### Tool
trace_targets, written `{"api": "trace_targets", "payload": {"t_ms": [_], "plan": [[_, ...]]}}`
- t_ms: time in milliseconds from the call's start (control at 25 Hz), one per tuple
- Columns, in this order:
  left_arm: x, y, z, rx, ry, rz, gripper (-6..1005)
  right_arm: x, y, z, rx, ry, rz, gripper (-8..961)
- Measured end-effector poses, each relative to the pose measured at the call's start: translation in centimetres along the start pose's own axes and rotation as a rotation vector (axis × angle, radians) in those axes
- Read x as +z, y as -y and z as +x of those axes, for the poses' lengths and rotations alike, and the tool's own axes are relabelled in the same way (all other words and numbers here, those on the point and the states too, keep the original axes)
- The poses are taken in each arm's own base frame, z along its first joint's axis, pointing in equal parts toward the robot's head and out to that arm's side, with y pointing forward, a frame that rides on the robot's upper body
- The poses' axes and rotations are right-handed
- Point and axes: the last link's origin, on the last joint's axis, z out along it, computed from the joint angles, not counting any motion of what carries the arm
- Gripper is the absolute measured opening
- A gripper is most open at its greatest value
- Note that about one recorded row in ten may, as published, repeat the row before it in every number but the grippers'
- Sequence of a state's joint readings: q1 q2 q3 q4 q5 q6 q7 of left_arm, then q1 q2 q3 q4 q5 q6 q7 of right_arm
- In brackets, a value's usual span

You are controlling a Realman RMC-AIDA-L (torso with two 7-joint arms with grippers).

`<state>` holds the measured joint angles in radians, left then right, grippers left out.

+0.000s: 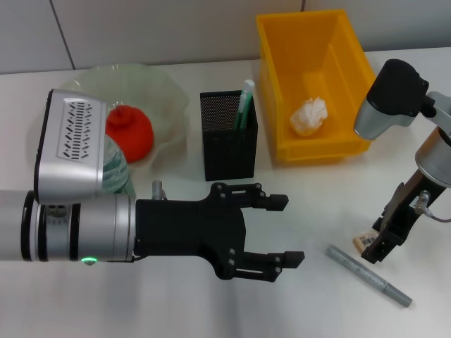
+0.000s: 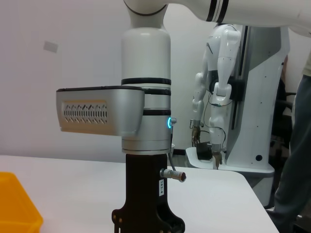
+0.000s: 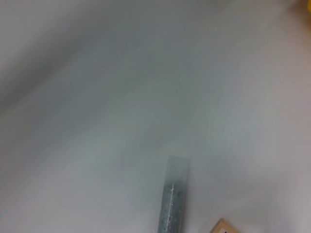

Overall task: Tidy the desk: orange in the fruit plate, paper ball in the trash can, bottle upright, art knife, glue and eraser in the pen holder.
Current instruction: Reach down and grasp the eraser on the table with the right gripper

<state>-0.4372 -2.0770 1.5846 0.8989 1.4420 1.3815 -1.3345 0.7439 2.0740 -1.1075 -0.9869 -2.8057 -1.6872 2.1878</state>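
White table (image 1: 176,310) fills the head view: the left tool (image 1: 282,229), fingers spread wide, hovers just before the pen holder (image 1: 229,137); the right tool (image 1: 377,246), grip unclear, stands over the eraser (image 1: 364,241) beside the art knife (image 1: 368,275). Right wrist view shows the knife's end (image 3: 173,201).

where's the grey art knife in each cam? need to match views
Head view: art knife lies diagonally on the table, lower right, just beside the right pincer.
Left wrist view: not in it.
Right wrist view: one end of the art knife shows at the bottom edge.
Shared landmark: the small tan eraser next to the knife.
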Motion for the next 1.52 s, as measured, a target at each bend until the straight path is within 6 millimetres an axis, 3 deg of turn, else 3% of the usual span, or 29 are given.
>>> {"api": "trace_targets", "payload": {"t_ms": [320, 760, 1520], "plan": [[0.0, 0.0, 0.0, 0.000, 0.000, -0.002, 786, 0.0, 0.1, 0.0, 0.002, -0.005, 0.010, 661], [0.0, 0.0, -0.1, -0.001, 0.002, 0.002, 786, -0.1, 0.4, -0.2, -0.007, -0.010, 0.034, 555], [0.3, 0.3, -0.2, 0.005, 0.006, -0.005, 785, 0.1, 0.2, -1.3, -0.037, -0.013, 0.038, 542]]}}
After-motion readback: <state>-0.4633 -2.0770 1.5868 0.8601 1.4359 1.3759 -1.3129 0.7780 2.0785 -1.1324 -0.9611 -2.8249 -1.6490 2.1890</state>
